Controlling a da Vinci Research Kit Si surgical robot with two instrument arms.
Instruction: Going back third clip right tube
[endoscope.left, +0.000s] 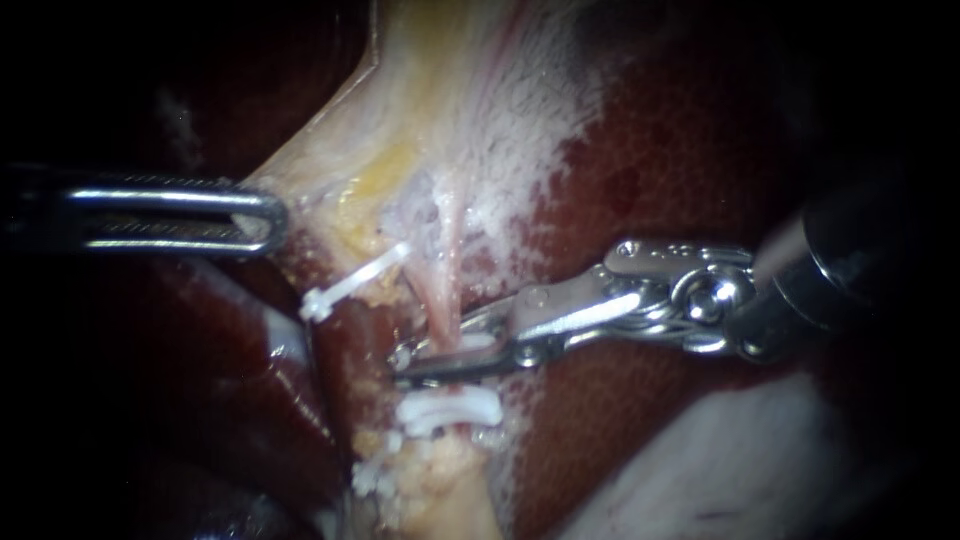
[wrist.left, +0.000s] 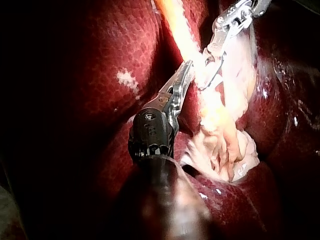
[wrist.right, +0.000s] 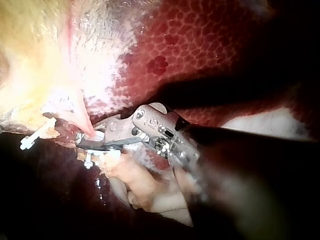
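Liver (endoscope.left: 700, 150), mottled red, beside white clip (endoscope.left: 448, 410)

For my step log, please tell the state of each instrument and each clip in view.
Right instrument: jaws open, astride the tube, white clip between them.
Left instrument: tip on pale tissue, near the slanted clip.
Lower clip: closed across the tube.
Slanted clip: closed, beside the tube.

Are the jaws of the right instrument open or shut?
Open. On the right instrument a gap shows between the jaws; the tube and a white clip lie in it.
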